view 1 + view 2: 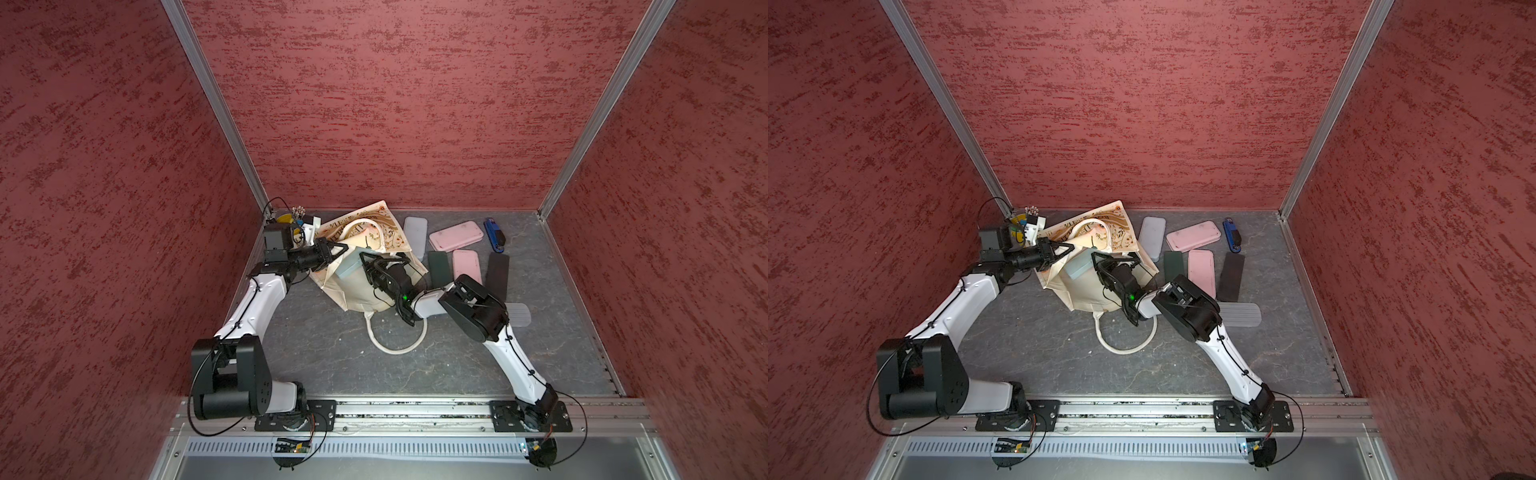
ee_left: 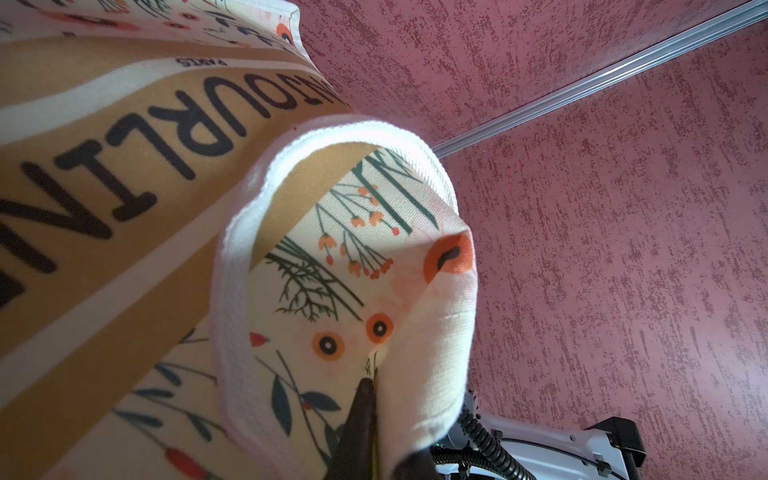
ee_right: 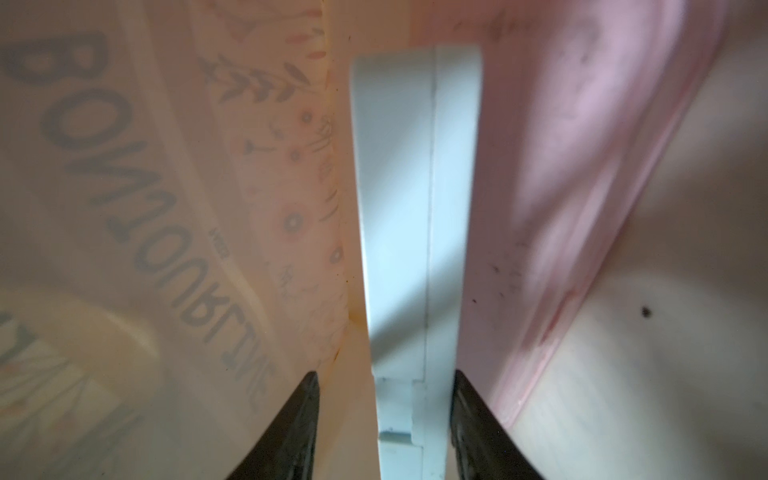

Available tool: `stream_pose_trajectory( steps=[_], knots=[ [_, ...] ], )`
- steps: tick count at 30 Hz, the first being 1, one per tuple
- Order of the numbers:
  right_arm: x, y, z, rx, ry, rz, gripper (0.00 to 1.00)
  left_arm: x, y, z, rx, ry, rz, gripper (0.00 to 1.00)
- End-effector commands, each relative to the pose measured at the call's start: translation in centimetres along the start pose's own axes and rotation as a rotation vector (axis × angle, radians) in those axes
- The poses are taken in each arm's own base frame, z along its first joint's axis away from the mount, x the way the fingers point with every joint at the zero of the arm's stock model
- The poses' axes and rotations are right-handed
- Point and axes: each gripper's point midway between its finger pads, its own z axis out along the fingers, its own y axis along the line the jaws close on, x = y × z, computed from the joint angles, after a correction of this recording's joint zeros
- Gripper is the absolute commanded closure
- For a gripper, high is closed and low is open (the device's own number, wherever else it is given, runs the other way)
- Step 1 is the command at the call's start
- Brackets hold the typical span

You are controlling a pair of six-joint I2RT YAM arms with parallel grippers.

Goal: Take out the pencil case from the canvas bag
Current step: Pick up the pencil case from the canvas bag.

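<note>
You are looking down on a grey surface (image 1: pixel 316 353) boxed in by red walls. The bag (image 1: pixel 374 293), cream with a floral print, lies crumpled at about 11 o'clock from the surface's centre. One white handle (image 1: pixel 392 352) loops out flat at the bag's 6 o'clock.

Your left gripper (image 1: pixel 338 249) is at the bag's 10 o'clock edge. It is pressed together on a fold of the cloth. In the left wrist view, one thin black finger (image 2: pixel 361 415) meets that cloth beside the tan lettered band.

The pencil case (image 1: pixel 348 267) is pale blue. In both top views it sits tilted in the bag's open mouth, just at 3 o'clock of the left gripper.

In the right wrist view, your right gripper (image 3: pixel 385 376) is spread, with the pencil case on edge between its fingers (image 3: pixel 297 428). One finger is just beside the case. The other stands apart from it, with cream cloth showing in the gap.

Other things lie from 1 to 4 o'clock of the bag:
- a grey case (image 1: pixel 414 235)
- a pink case (image 1: pixel 456 237)
- a blue stapler (image 1: pixel 494 236)
- a green case (image 1: pixel 438 268)
- a second pink one (image 1: pixel 467 266)
- a black case (image 1: pixel 497 270)
- a ribbed grey piece (image 1: pixel 521 314), partly under the right arm

A yellow bucket (image 1: pixel 286 218) stands in the far corner at 10 o'clock, behind the left arm.
</note>
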Motion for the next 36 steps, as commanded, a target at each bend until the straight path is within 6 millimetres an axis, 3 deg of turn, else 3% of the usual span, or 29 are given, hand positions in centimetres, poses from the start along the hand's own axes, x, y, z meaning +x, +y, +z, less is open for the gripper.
stream_pose_trajectory(
  steps=[1,36],
  knots=[
    [0.0,2.6,0.5,-0.087,0.007,-0.006,0.49,0.7,0.2,0.2,0.006,0.025,-0.03,0.97],
    [0.7,-2.5,2.9,0.041,0.063,0.042,0.54,0.9,0.1,0.4,0.009,0.033,-0.028,0.97]
  ],
)
